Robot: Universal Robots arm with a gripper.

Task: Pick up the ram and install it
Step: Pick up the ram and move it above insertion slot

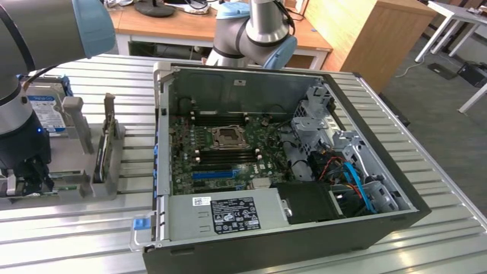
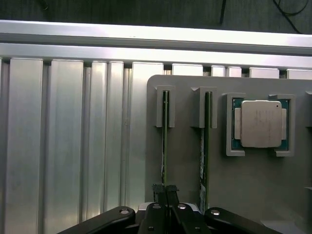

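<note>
1. A ribbed aluminium surface (image 1: 76, 228) of long parallel slats spans the foreground, pale and softly reflective.
2. Behind it stands a wooden desk (image 1: 190, 28) with a warm orange-brown top; a dark round stand base (image 1: 156, 8) sits on it.
3. On the exterior view's right of the desk stands a light wooden cabinet (image 1: 373, 40).
4. The floor (image 1: 449, 131) is grey carpet, on the exterior view's right.
5. A white table (image 1: 464, 12) stands in the far corner, with a dark box (image 1: 471, 74) on the floor near it.
6. The light is even, without hard shadows.
</note>
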